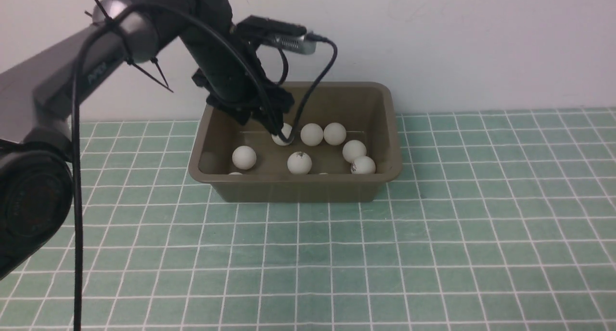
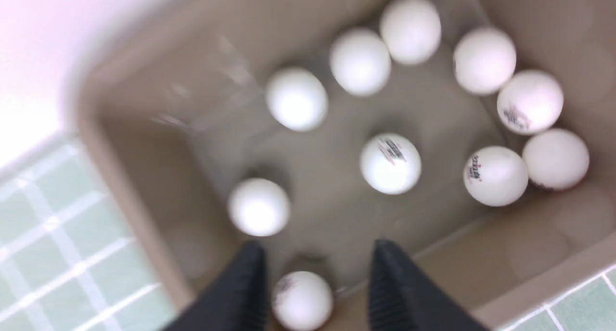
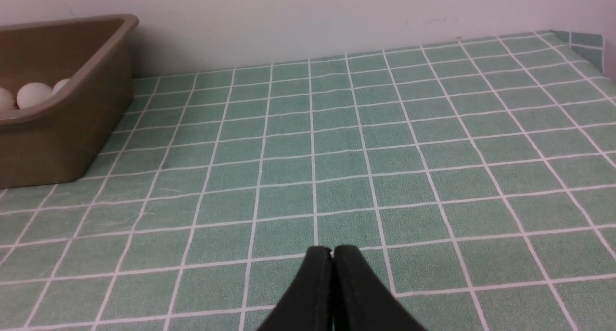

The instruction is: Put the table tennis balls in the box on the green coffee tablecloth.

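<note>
Table tennis balls [image 1: 313, 134], small matte white spheres, some with dark printed marks, all appear to sit inside the olive-brown plastic box [image 1: 298, 189] with its flared rim, which stands on the mint-green grid-patterned tablecloth [image 1: 433, 249] near the back wall. From the front view I count seven balls plainly and two more peeking over the near rim, and I see none loose on the cloth. My left gripper [image 1: 281, 131] reaches over the box from the left, its tip well above the balls. In the left wrist view, which is blurred, ten balls [image 2: 390, 163] lie on the box floor [image 2: 317, 191], and the left gripper's two dark fingers [image 2: 240, 292] stand apart with one ball [image 2: 302, 299] showing between them lower down; it looks released rather than pinched, so I read the jaws as open. In the right wrist view my right gripper [image 3: 332, 254] hovers over bare cloth well apart from the box corner [image 3: 62, 143], its jaws pressed together and holding nothing. I judge the task essentially finished, with only the left arm's withdrawal left.
</note>
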`<action>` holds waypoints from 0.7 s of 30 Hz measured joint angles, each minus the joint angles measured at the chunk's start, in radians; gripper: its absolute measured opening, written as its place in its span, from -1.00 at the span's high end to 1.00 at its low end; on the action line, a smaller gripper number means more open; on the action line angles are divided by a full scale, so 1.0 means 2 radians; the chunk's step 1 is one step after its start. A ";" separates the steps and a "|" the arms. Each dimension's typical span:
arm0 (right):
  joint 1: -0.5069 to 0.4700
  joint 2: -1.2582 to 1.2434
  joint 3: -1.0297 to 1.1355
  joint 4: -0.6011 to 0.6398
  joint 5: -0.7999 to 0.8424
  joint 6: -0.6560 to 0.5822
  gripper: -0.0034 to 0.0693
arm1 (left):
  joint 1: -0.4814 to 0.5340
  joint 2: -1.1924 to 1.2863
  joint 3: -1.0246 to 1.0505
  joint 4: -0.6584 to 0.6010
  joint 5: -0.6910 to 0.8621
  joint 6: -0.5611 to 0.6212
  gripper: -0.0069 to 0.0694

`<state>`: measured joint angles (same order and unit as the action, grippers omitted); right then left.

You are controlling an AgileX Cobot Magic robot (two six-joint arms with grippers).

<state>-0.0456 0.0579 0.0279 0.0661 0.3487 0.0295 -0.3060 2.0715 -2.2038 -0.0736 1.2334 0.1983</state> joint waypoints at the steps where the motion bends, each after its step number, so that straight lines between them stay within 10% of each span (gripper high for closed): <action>1: 0.000 0.000 0.000 0.000 0.000 0.000 0.93 | 0.000 -0.016 -0.001 0.005 0.002 -0.001 0.38; 7: 0.000 0.000 0.000 0.000 0.000 0.000 0.93 | 0.000 -0.104 -0.003 0.016 0.011 -0.008 0.82; 21: 0.000 0.000 0.000 0.000 0.000 0.000 0.93 | -0.001 -0.334 0.128 -0.013 0.016 0.010 0.83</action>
<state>-0.0456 0.0579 0.0279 0.0661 0.3487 0.0295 -0.3082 1.4028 -1.9486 -0.1001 1.2663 0.2180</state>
